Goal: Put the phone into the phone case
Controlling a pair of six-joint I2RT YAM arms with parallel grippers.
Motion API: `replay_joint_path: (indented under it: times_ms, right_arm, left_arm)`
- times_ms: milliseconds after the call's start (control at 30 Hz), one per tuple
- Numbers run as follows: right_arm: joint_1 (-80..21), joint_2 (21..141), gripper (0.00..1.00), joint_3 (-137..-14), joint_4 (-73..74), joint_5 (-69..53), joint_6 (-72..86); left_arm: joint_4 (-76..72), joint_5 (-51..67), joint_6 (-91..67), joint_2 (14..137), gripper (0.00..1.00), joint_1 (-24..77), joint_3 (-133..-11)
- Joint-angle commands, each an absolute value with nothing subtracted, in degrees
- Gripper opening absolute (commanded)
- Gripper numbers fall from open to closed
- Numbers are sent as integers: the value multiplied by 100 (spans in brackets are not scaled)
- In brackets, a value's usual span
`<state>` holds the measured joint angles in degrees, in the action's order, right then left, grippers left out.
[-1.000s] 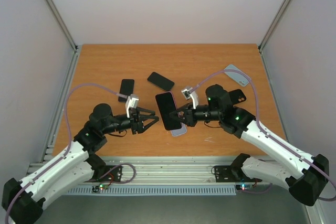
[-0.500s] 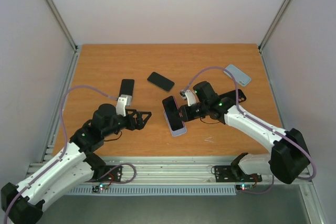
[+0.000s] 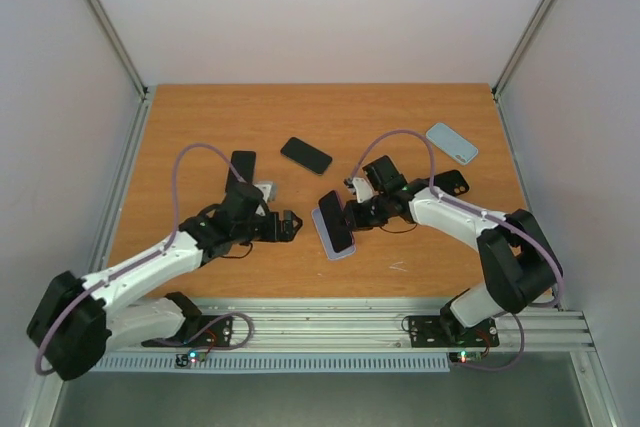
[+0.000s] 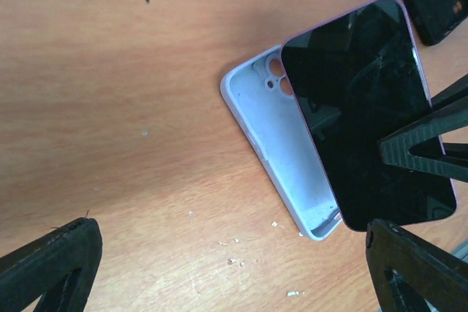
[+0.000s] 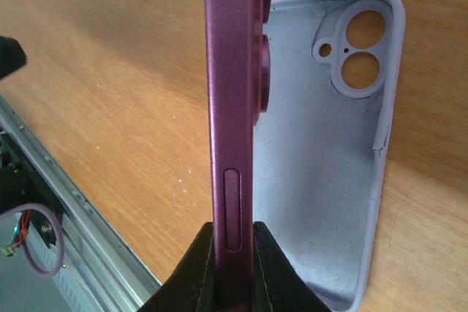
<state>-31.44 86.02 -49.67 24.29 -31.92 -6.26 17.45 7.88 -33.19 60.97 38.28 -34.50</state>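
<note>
A purple phone (image 3: 336, 223) with a dark screen stands tilted on its long edge over an empty lilac case (image 3: 320, 217) that lies open side up on the table. My right gripper (image 3: 353, 215) is shut on the phone's edge. In the right wrist view the phone (image 5: 232, 107) sits between the pads, with the case (image 5: 322, 158) just to its right. My left gripper (image 3: 289, 225) is open and empty, low over the table just left of the case. The left wrist view shows the phone (image 4: 365, 122) covering the case's (image 4: 285, 151) right side.
A black phone (image 3: 306, 155) and a black case (image 3: 240, 169) lie further back on the wooden table (image 3: 200, 127). A light blue case (image 3: 452, 143) and a small black case (image 3: 452, 183) lie at the right, behind my right arm. Metal rails run along the near edge.
My right gripper has lowered the phone from above the table down onto the lilac case. My left arm has stretched forward and dropped low, its open gripper now beside the case.
</note>
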Motion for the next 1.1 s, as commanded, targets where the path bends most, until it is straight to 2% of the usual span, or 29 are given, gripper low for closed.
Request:
replay_joint_path:
  times_ms: [0, 400, 1067]
  right_arm:
    - [-3012, 8768, 1, -5109, 2016, -3536, -668]
    - [-2962, 9168, 1, -5076, 1904, -3799, -649]
    - [-2958, 9471, 1, -4928, 1983, -3897, -610]
  left_arm:
    - [936, 782, -3908, 6681, 99, 4020, -3569]
    - [63, 1049, -4876, 8131, 98, 4281, -3872]
    - [-814, 1225, -5358, 9043, 82, 4342, -3784]
